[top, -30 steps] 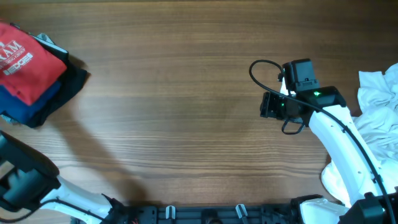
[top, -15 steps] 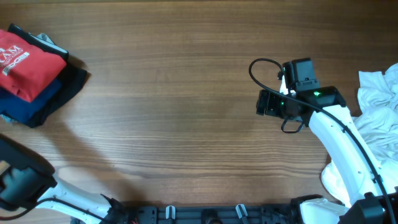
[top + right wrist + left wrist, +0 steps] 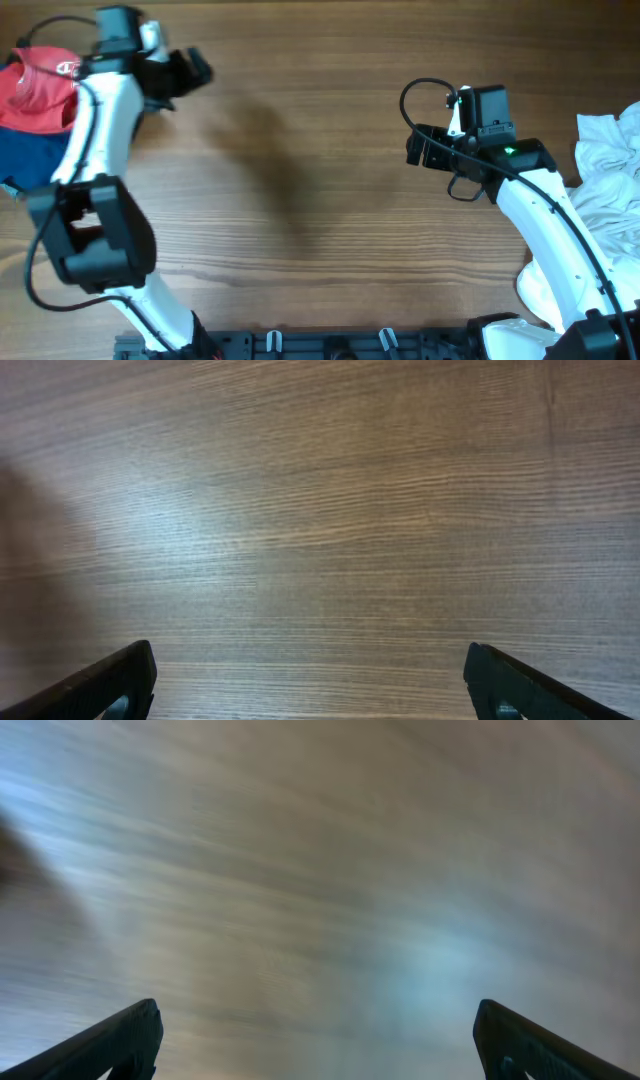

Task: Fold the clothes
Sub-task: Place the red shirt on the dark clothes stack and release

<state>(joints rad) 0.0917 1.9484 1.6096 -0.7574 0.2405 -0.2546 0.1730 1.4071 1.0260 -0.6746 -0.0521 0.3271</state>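
The brown wood-grain table [image 3: 300, 200] spreads beneath me. A crumpled white cloth heap [image 3: 610, 165] sits at its right edge. The folded red cotton T-shirt [image 3: 35, 95] rests far left atop a dark blue garment [image 3: 30, 160], with my left arm partly across it. Its white print is unreadable. My left gripper [image 3: 318, 1020] and right gripper [image 3: 310, 655] both gape wide, holding nothing.

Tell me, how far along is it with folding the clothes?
Done: the red T-shirt looks folded, lying on a blue garment at the left edge. In hand: nothing; the left gripper and right gripper are open and empty. Left: a crumpled white pile at the right edge.
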